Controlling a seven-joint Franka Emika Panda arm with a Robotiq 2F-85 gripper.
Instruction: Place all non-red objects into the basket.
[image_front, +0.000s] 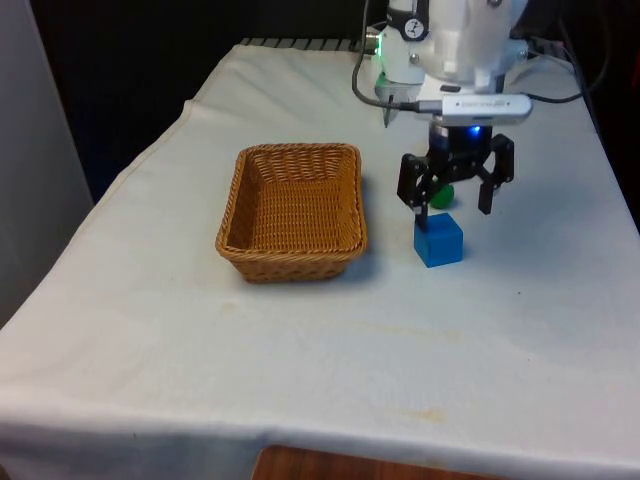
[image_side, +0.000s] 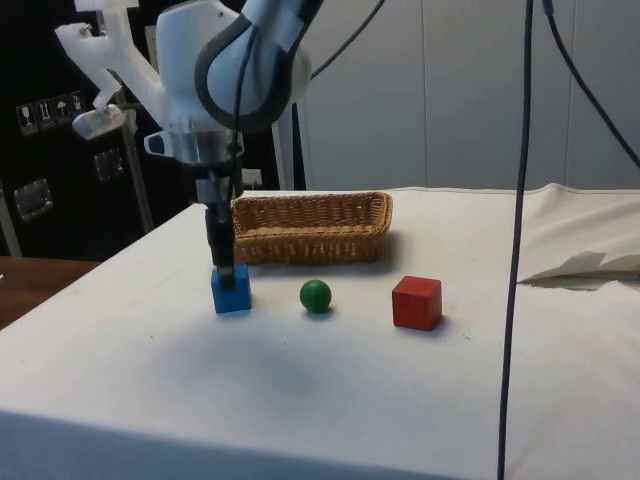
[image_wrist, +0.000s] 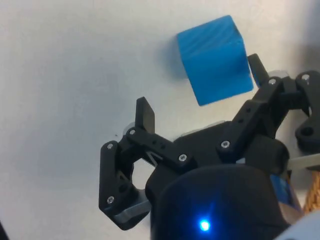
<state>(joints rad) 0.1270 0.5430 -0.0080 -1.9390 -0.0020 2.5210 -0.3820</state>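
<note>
You are looking at the pick-up of the first non-red piece. The black two-finger gripper (image_front: 455, 195) is hanging just above the small blue plastic cube (image_front: 439, 240), with its fingers spread wide apart and nothing between them. Take the rectangular woven wicker basket (image_front: 293, 209) as your landmark: the blue cube is sitting on the white cloth just beside it, on the front view's right, and the basket is standing empty.

From the side camera, the small green ball (image_side: 315, 295) is lying to the right of the blue cube, in front of the basket, and the red cube (image_side: 416, 302) is lying further along the same line, well apart from the basket.

In the wrist camera the blue cube (image_wrist: 215, 60) is sitting off towards one finger (image_wrist: 145, 114) rather than centred, so the next move probably calls for a sideways shift before lowering and closing.

In the front view the green ball (image_front: 441, 195) is partly hidden behind the gripper, and the arm is covering the red cube's spot. You cannot judge exactly how high the fingertips are hanging over the cube.
</note>
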